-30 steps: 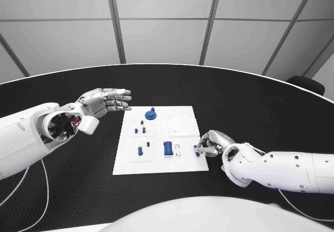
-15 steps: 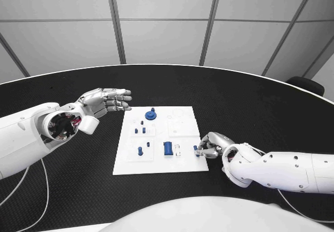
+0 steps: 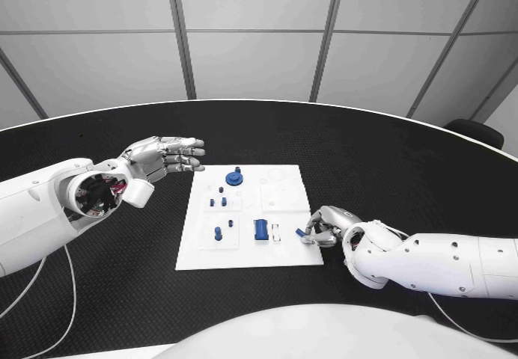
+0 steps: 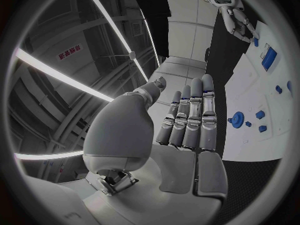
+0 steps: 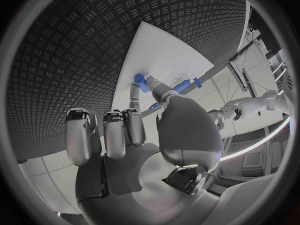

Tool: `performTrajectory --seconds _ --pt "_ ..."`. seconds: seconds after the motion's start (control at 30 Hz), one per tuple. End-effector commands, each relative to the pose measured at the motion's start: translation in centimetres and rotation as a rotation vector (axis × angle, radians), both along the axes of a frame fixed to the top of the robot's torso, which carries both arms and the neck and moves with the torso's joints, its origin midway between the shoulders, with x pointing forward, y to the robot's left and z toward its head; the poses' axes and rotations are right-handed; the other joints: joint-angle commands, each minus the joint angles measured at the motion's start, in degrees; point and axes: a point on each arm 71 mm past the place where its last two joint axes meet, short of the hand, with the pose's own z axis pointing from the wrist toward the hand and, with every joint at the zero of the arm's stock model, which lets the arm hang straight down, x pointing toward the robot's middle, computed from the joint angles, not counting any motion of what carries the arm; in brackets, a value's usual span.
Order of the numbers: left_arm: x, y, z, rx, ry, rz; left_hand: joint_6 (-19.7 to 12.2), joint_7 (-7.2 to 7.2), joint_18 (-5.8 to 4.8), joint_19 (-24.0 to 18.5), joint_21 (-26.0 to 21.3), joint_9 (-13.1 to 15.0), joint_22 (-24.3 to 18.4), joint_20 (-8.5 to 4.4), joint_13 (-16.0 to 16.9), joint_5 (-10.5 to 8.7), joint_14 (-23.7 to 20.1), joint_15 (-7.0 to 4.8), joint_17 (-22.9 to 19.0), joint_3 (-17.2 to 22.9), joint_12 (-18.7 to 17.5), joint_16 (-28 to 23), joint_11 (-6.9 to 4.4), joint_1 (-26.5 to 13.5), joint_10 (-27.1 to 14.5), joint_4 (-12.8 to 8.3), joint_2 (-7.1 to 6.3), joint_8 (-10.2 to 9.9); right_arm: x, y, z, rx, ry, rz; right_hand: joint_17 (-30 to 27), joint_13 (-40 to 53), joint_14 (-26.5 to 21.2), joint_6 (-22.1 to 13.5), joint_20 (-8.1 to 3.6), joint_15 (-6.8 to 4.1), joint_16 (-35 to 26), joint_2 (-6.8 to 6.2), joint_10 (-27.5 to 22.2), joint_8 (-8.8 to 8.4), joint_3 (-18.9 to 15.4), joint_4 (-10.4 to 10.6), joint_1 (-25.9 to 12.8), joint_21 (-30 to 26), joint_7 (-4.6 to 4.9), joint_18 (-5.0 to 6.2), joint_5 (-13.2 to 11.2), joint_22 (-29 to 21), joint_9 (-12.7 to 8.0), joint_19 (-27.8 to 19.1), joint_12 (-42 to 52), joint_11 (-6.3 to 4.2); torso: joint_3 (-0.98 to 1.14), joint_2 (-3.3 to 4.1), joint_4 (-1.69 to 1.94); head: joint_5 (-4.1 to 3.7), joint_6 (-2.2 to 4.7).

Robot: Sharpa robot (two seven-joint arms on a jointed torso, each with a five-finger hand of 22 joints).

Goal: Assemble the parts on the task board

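The white task board (image 3: 283, 254) lies in the middle of the black table. On it are a blue round knob (image 3: 233, 177), a blue block (image 3: 260, 229) and small blue pegs (image 3: 218, 201). My right hand (image 3: 324, 226) sits low at the board's right edge and pinches a small blue part (image 3: 301, 234) between thumb and a finger. The pinch is plain in the right wrist view, with the blue part (image 5: 141, 82) right at the board's edge (image 5: 169, 60). My left hand (image 3: 164, 157) hovers to the left of the board's far end, fingers extended and holding nothing; its palm (image 4: 187, 125) is bare.
The table's curved far rim (image 3: 324, 103) runs behind the board. A dark object (image 3: 475, 131) stands beyond the rim at the far right. Black table surface (image 3: 388, 172) surrounds the board on all sides.
My right hand has shifted slightly at the board's right edge, carrying the small blue part a little further over the board. The left hand has not moved.
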Motion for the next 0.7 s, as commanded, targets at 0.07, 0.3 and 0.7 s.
performTrajectory --seconds 0.07,0.3,0.7 --pt "-0.01 0.02 -0.01 0.001 0.001 0.000 -0.2 -0.04 0.72 0.4 -0.4 -0.1 -0.1 -0.02 0.0 -0.24 -0.4 -0.17 0.0 0.0 0.3 -0.1 -0.02 0.1 -0.3 0.3 0.10 0.0 0.07 -0.08 -0.12 -0.026 0.004 0.009 15.1 11.1 5.9 -0.1 -0.44 -0.45 0.4 0.27 2.5 0.53 0.7 -0.6 1.9 0.0 0.29 -0.52 -0.5 14.6 -6.5 5.7 -0.2 -0.50 0.05 0.02 0.02 0.06 0.00" --pt "-0.05 0.07 -0.02 0.003 0.005 -0.002 -0.2 -0.03 0.71 0.5 -0.4 -0.1 -0.1 -0.02 0.0 -0.24 -0.4 -0.16 0.1 0.0 0.4 -0.1 -0.01 0.1 -0.4 0.3 0.09 0.0 0.05 0.10 -0.18 -0.076 0.010 0.036 15.1 11.1 5.9 -0.3 -0.47 -0.44 0.4 0.11 2.5 0.76 1.4 -1.3 2.8 -0.2 0.38 -0.49 0.7 14.6 -6.2 5.6 -0.4 -0.45 0.05 0.01 0.00 0.16 0.00" --pt "-0.08 0.10 -0.03 0.004 0.006 -0.001 -0.2 -0.03 0.71 0.5 -0.5 -0.1 -0.1 -0.01 0.0 -0.24 -0.4 -0.16 0.1 0.0 0.4 -0.1 0.00 0.1 -0.4 0.4 0.08 0.0 -0.46 0.66 0.52 -0.056 -0.012 0.030 15.1 11.2 5.9 -0.2 -0.72 -0.71 0.4 1.59 2.6 2.46 4.5 -2.0 3.4 0.4 0.02 -0.61 10.2 14.7 -4.7 5.7 -0.2 -0.79 0.03 -0.01 -0.01 0.24 0.00"
